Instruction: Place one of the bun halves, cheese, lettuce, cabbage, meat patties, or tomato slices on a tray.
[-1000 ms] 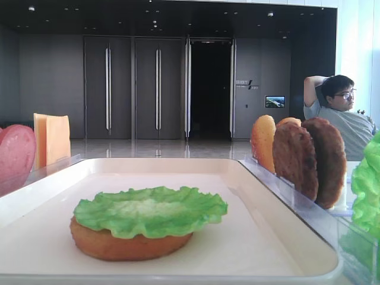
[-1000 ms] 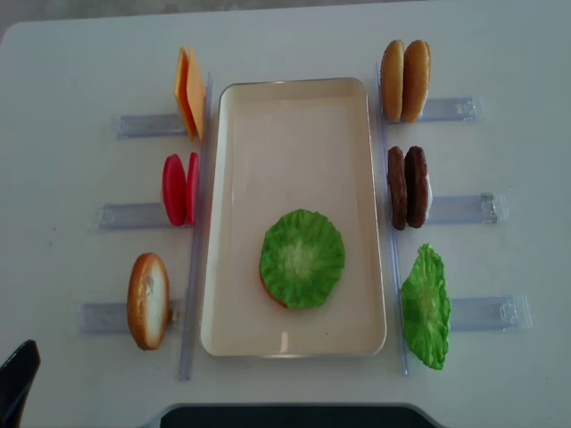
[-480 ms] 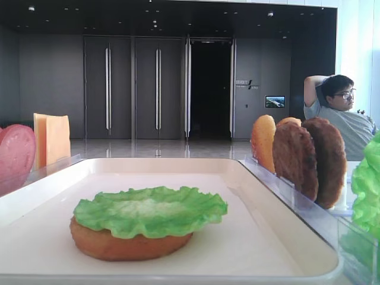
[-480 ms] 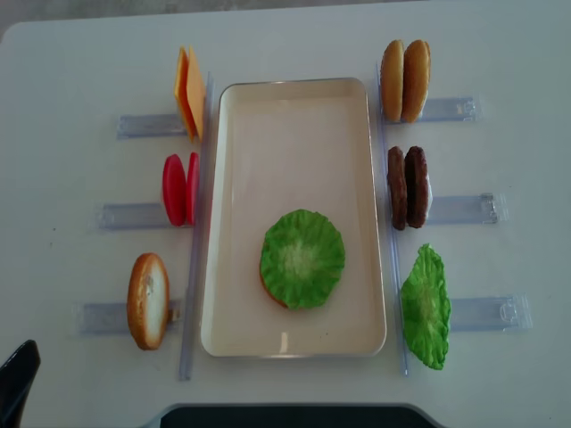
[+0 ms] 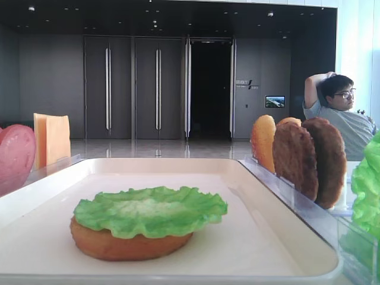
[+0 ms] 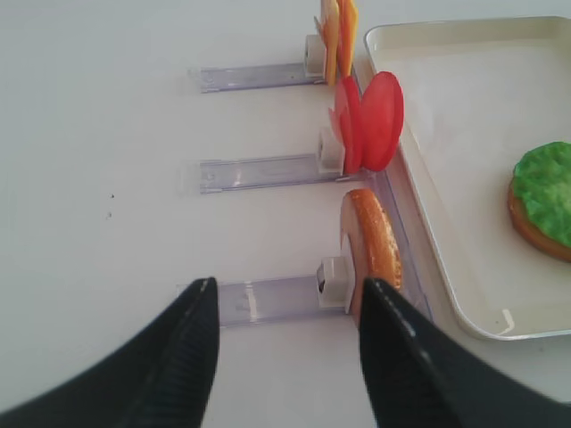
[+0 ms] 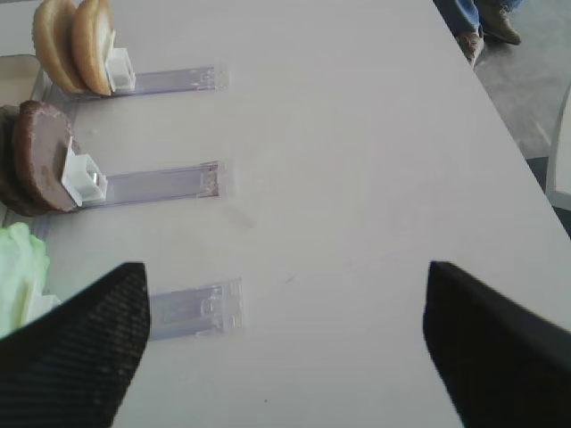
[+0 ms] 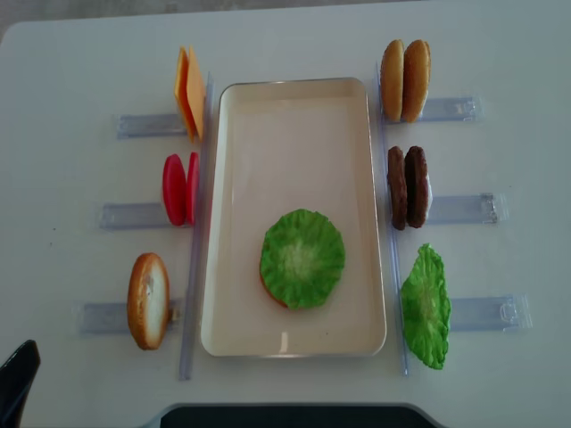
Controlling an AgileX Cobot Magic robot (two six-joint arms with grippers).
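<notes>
A white table (image 8: 294, 40) is seen from above, with a cream tray (image 8: 294, 111) laid along its middle. On the tray's near half a bun half (image 5: 127, 244) lies flat, and a lettuce leaf (image 8: 302, 259) is spread on top of it, covering it almost wholly.

Clear holders (image 8: 464, 209) are set on both sides of the tray. On the left, cheese (image 8: 189, 92), tomato slices (image 8: 179, 189) and a single bun half (image 8: 148, 300) are stood on edge. On the right, two bun halves (image 8: 405, 80), two patties (image 8: 408, 186) and a second lettuce leaf (image 8: 425, 307) are stood likewise.

The right gripper (image 7: 277, 334) is held above bare table beside the right holders, its fingers spread wide with nothing between them. The left gripper (image 6: 285, 348) is held low near the single bun half, fingers apart and empty, not touching the bun.

A seated man (image 5: 341, 113) is seen in the background.
</notes>
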